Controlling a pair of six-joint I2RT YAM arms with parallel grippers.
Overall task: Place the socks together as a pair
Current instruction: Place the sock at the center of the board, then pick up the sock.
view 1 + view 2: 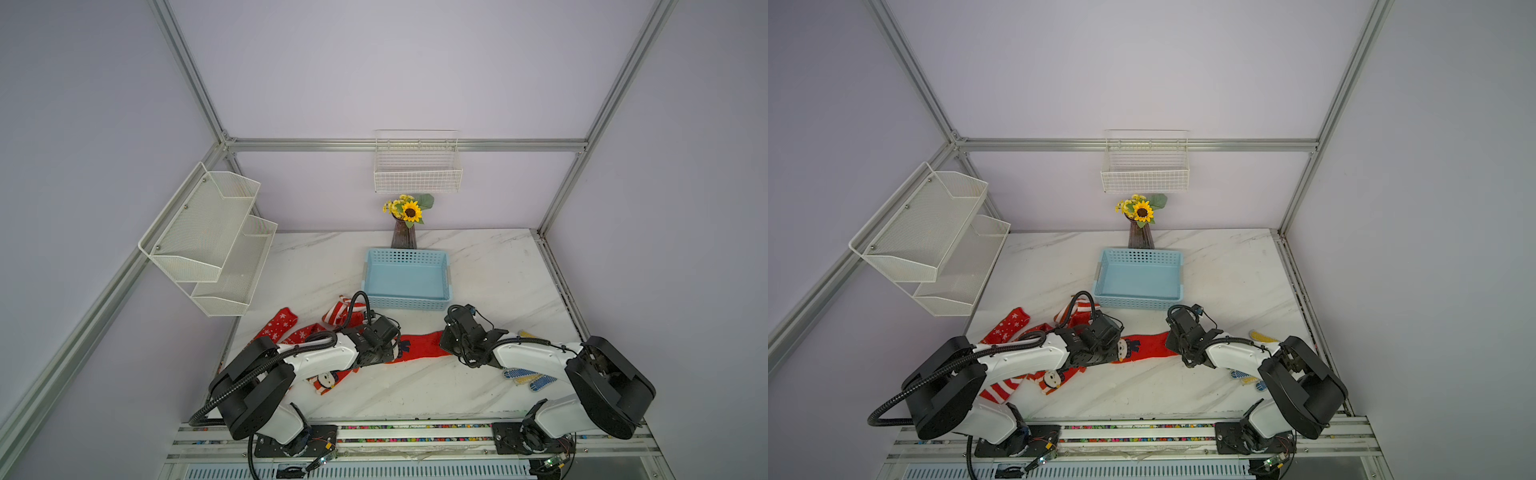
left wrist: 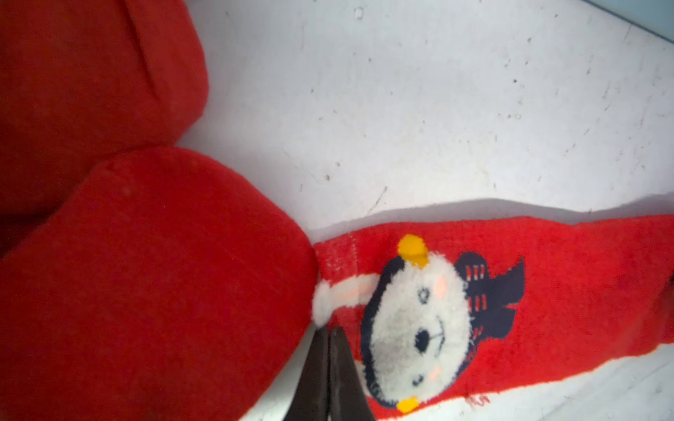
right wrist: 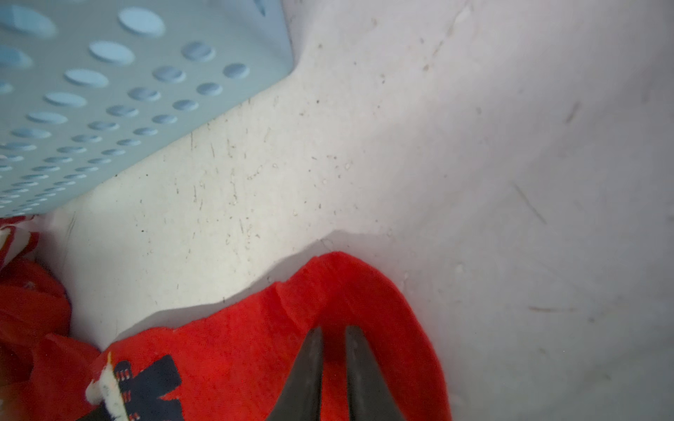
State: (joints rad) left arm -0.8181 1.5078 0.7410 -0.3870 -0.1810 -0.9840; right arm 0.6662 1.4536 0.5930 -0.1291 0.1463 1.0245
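In both top views, shows the bear sock (image 1: 424,347) (image 1: 1150,345) stretched on the desk (image 1: 415,390) near the blue basket (image 1: 407,303). At the left wrist, finds the left tool (image 2: 329,335) clenched, tips against the sock's white band. At the right wrist, finds the right tool (image 3: 333,330) pinching the sock's red end.

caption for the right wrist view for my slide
Right claw pinching the rounded end of a red sock near the blue basket.
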